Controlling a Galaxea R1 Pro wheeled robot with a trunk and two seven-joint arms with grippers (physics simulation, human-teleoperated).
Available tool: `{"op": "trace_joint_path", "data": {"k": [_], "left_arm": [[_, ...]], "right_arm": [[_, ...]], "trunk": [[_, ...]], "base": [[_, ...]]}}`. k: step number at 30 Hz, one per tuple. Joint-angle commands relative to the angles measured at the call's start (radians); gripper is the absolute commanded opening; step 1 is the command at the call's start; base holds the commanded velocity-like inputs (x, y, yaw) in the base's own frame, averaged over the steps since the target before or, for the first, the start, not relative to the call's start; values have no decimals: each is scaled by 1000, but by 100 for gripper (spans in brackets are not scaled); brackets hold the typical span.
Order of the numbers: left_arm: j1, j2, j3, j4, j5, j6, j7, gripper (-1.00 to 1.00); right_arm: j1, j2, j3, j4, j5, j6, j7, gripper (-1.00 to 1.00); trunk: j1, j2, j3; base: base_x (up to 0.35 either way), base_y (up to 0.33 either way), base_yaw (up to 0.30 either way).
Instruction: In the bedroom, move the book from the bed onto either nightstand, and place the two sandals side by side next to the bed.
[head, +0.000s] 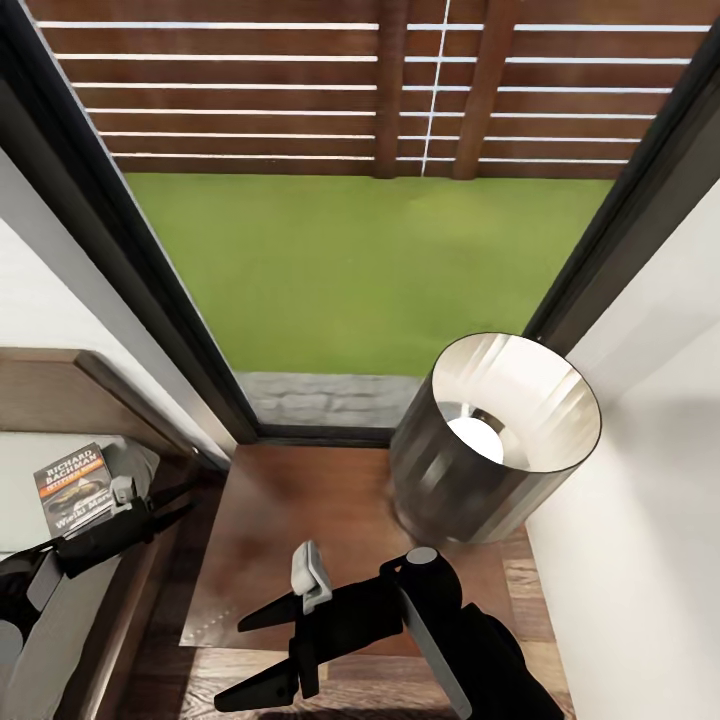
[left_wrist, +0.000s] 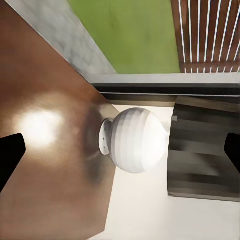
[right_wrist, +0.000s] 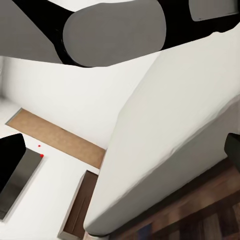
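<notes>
Right up close, the right end effector hangs over the front edge of the nightstand, its fingers spread wide with nothing between them, aimed toward nine o'clock.

Now the prize: the book sits at eight o'clock in the head view, cover up, apparently on the corner of the bed just beside the headboard. The left end effector is right alongside it, fingers apart and empty, pointing across at the nightstand. Whether its body touches the book, I can't tell.

So the grasp looks yet to be made. The tips sit beyond the book, so my read is that the left arm should draw back, come in over the cover's free edge and pinch that thin spine squarely, since a paperback flexes and slips.

Then the placement: the glossy surface is bare toward six and nine o'clock, while the lamp crowds three o'clock, its white base near the wall. Set the book flat on the open side, and move the right arm clear first.
</notes>
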Motion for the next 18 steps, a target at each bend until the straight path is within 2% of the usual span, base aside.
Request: {"op": "trace_joint_path", "data": {"k": [1,15,18], "left_arm": [[0,0,2,0,1,10,-3,100],[-1,-2,2,0,1,10,-2,100],[-1,-2,2,0,1,10,-2,100]], "right_arm": [[-1,0,0,0,-5,7,-1,100],[-1,-1,-3,2,-5,7,-7,100],[-1,0,-7,26,-5,7,-10,100]], "trunk": [[0,0,-1],[0,0,-1],[0,0,-1]], "base": [[0,0,9],[0,0,0],[0,0,0]]}}
